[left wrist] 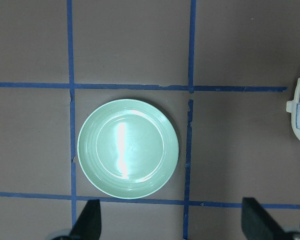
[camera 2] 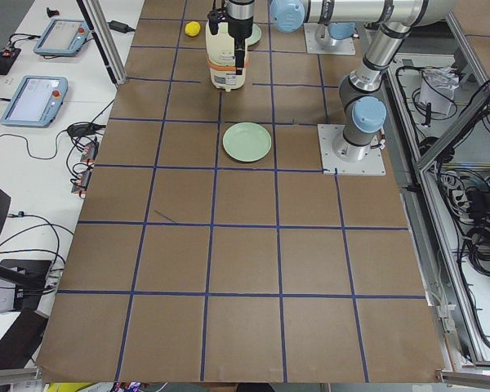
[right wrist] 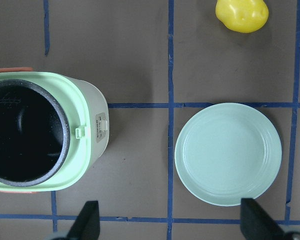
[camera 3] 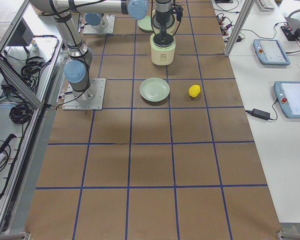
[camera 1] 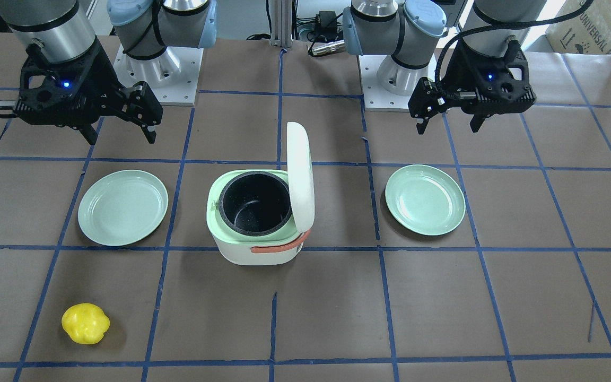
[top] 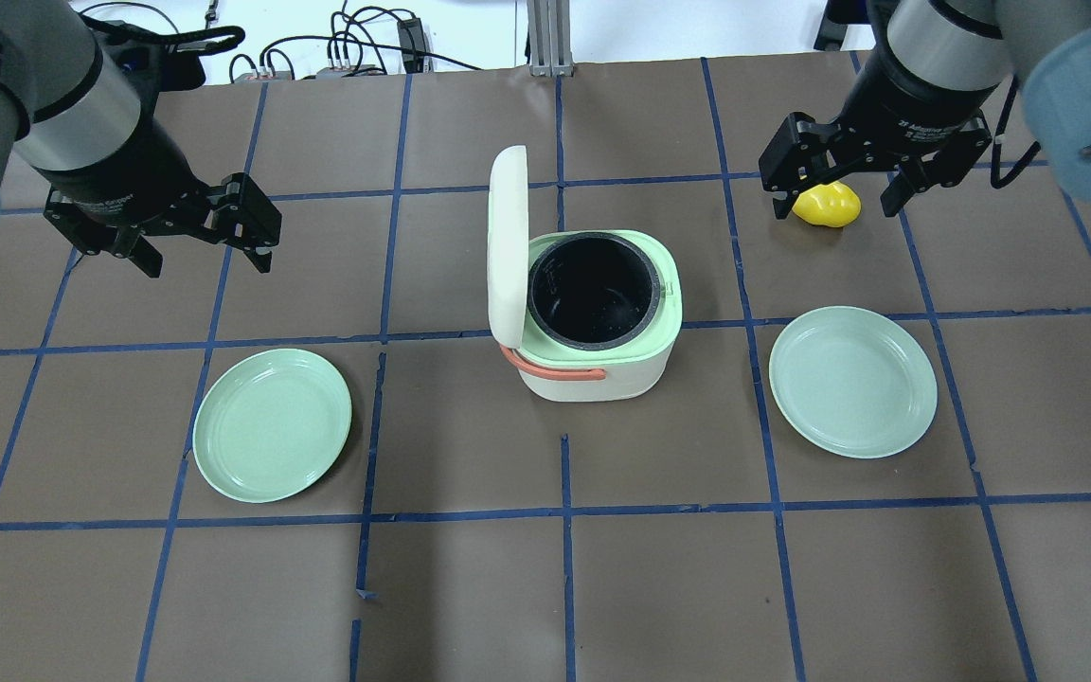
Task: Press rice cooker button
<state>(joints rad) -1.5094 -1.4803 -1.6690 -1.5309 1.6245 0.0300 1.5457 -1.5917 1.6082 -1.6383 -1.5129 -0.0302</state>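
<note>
The rice cooker (top: 593, 384) sits at the middle of the worktop (top: 470, 587), between the two arms, presumably so that either one can reach it. Its lid (top: 508, 251) stands upright on the hinge at the robot's left side, leaving the black pot (top: 591, 308) open and visibly empty. The orange handle (top: 555, 371) lies dropped low around the body at the hinge side, out of the lid's way. With the lid up like this, the release seems to have done its work, so the pressing step looks finished or nearly so. A small catch (right wrist: 80, 132) shows on the green rim on the side facing the robot's right, opposite the hinge; whether that is the button itself cannot be told. A pale green plate flanks the cooker on each side, the left-hand plate (top: 271, 423) and the right-hand plate (top: 853, 381), both bare and well apart from it. They are probably laid out as spots for each arm to serve. The left gripper (camera 1: 449, 129) hangs spread and empty above its plate's side of the worktop, and the right gripper (camera 1: 122, 139) does the same on the other side. Both are raised and well apart from the cooker, which reads as a neutral pose that leaves the lid room. A yellow fruit (camera 1: 85, 323) lies beyond the right-hand plate, toward the operators' edge.
</note>
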